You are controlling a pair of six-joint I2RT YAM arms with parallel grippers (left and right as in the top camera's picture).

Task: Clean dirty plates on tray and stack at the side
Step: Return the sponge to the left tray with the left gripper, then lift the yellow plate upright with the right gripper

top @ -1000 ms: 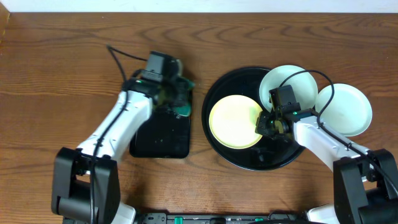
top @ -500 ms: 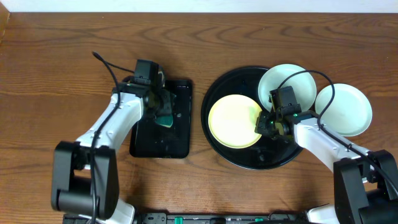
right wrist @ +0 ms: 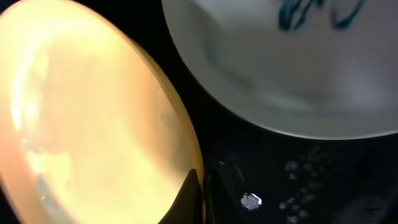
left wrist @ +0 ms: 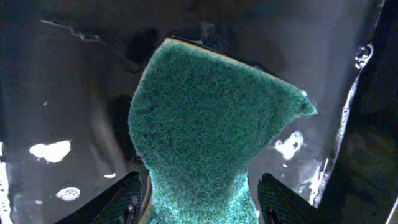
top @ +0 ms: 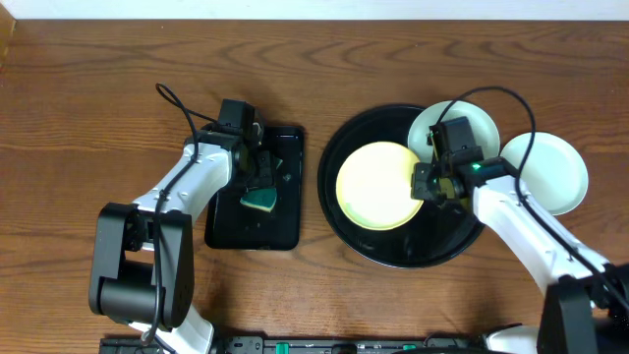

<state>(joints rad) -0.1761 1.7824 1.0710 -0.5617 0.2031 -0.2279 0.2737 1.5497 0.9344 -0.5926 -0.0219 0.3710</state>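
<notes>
The large round black tray (top: 423, 246) holds a pale yellow plate (top: 378, 185) and a pale blue-white plate (top: 479, 122) with blue-green scribbles (right wrist: 311, 12). My right gripper (top: 423, 187) is shut on the yellow plate's right rim (right wrist: 180, 155), and the plate sits tilted. Another pale blue-white plate (top: 550, 172) rests on the wood just right of the tray. My left gripper (top: 257, 175) hovers open over a green sponge (top: 260, 200). In the left wrist view the sponge (left wrist: 211, 118) lies between the spread fingers (left wrist: 127, 199), with a gap on the right side.
A smaller rectangular black tray (top: 236, 231), wet and glossy, lies left of the round tray and carries the sponge. Water drops (right wrist: 250, 200) speckle the round tray's floor. Bare wood-grain tabletop (top: 88, 118) spreads to the far left and along the back.
My left gripper has opened and let the sponge go onto the rectangular tray. My right gripper has nudged the yellow plate slightly right and toward the back.
</notes>
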